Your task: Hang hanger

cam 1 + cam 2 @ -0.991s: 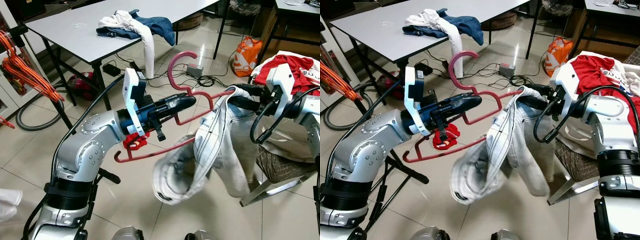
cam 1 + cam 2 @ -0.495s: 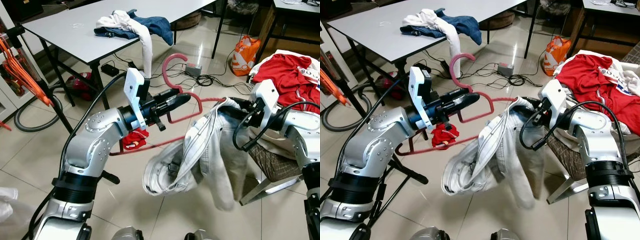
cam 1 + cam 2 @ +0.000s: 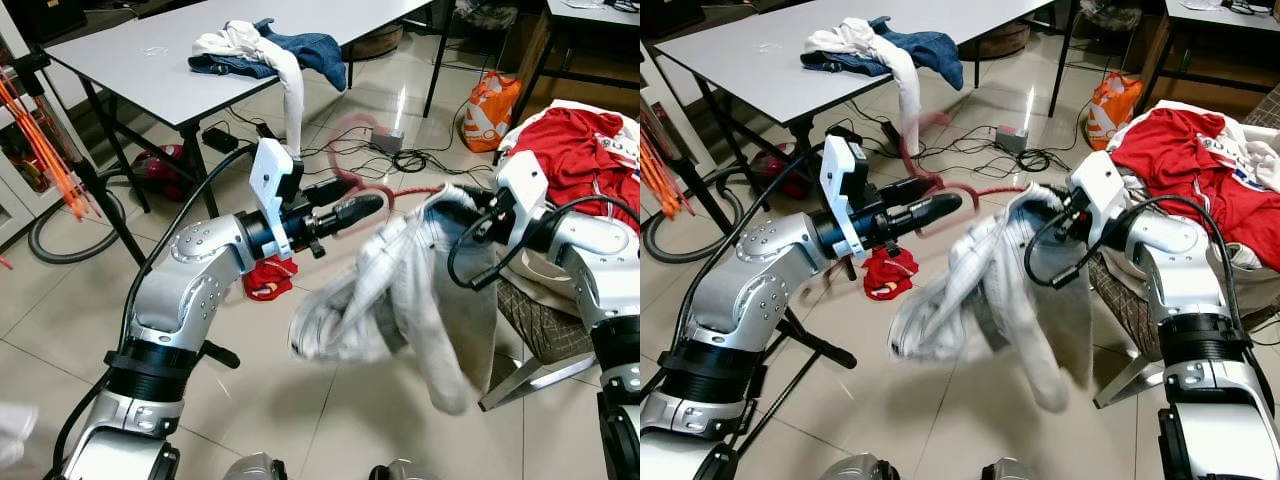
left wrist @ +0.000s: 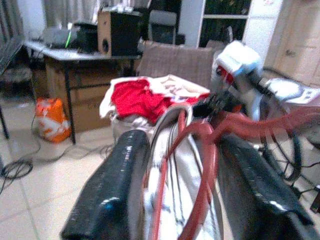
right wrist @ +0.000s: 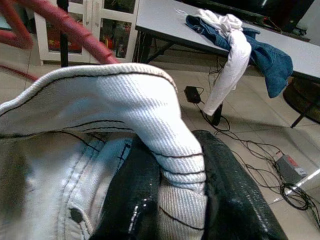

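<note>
My left gripper (image 3: 352, 209) is shut on a red hanger (image 3: 398, 190), which shows blurred in the eye views with its hook (image 3: 352, 128) pointing up. In the left wrist view the red hanger (image 4: 202, 165) runs between the two black fingers (image 4: 112, 195). A pair of white jeans (image 3: 400, 290) hangs from the hanger's right end, also blurred. My right gripper (image 3: 468, 206) is shut on the top fold of the jeans. In the right wrist view its fingers (image 5: 135, 200) pinch the white denim (image 5: 177, 160), and the red hanger (image 5: 65, 25) crosses behind.
A grey table (image 3: 150, 70) with a heap of clothes (image 3: 270, 50) stands behind. On the right a wicker chair (image 3: 545, 330) holds a red garment (image 3: 580, 150). An orange bag (image 3: 490, 110), cables (image 3: 405, 155) and a red cloth (image 3: 268, 280) lie on the tiled floor. Orange hangers (image 3: 45, 140) hang at the left.
Both arms have swung the hanger and the jeans, which now blur. The hanger has tilted away. The right gripper has moved left and down with the jeans' fold.
</note>
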`<state>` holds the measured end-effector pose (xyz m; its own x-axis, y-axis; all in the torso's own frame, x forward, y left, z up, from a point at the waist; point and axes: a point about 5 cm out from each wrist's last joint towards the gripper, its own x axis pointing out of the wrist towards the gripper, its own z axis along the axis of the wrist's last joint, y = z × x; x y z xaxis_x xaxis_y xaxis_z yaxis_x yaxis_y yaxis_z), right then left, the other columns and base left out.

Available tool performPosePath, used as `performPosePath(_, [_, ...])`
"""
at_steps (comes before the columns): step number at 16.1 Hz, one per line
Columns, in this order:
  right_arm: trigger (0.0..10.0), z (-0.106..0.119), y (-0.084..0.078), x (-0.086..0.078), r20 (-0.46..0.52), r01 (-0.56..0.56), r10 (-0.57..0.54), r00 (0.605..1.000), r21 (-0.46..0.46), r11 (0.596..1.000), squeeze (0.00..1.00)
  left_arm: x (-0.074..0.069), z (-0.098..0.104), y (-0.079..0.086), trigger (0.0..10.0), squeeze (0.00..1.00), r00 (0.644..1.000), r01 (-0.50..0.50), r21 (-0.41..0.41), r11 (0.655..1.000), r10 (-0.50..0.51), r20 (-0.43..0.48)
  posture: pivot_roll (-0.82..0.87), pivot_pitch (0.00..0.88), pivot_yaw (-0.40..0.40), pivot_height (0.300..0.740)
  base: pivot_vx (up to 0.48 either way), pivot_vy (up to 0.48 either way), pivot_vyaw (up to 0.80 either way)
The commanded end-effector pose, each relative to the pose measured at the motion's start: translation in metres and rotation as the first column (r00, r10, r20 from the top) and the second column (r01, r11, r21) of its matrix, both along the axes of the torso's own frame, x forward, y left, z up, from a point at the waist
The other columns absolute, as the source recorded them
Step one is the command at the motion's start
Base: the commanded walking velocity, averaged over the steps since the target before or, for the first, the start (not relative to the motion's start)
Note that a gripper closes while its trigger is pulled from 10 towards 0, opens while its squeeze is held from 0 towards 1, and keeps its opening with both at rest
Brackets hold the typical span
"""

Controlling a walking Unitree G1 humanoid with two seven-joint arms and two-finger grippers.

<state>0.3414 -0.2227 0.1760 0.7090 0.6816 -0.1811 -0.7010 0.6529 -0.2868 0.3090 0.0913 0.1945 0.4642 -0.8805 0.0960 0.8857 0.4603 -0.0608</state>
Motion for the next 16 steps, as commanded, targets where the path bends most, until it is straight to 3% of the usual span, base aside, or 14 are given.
performPosePath(1, [0.0,0.022,0.002,0.005,0.098,0.003,-0.008,0.995,0.055,0.999,0.00,0.000,-0.003,-0.003,10.0,1.00,1.000,0.015,0.034,0.999,-0.015,-0.013,-0.12,0.000,0.047,0.740,0.000,0.000,0.00])
performPosePath(5, [0.0,0.018,0.002,0.004,0.092,0.014,-0.019,0.996,0.055,0.998,0.00,0.003,-0.009,0.000,10.0,1.00,1.000,0.006,0.083,0.997,-0.006,-0.002,-0.13,0.000,0.050,0.740,0.000,0.000,0.00])
performPosePath(6, [0.0,0.019,0.000,0.004,0.094,0.019,-0.024,0.995,0.057,0.998,0.00,0.007,-0.012,0.005,10.0,0.00,1.000,-0.021,0.112,0.993,0.021,0.006,-0.13,0.000,0.050,0.740,0.000,0.000,0.00])
performPosePath(11, [0.0,0.020,-0.010,0.005,0.107,0.077,-0.082,0.991,0.050,0.996,0.00,0.014,-0.018,0.024,10.0,0.00,0.993,-0.115,0.168,0.979,0.108,0.049,-0.13,0.000,0.047,0.740,0.000,0.000,0.00])
performPosePath(16, [0.0,0.013,-0.017,0.003,0.101,0.101,-0.106,0.989,0.048,0.994,0.00,0.031,0.009,0.056,10.0,0.00,0.952,-0.282,0.122,0.952,0.261,0.160,-0.13,0.000,0.045,0.740,0.000,0.000,0.00])
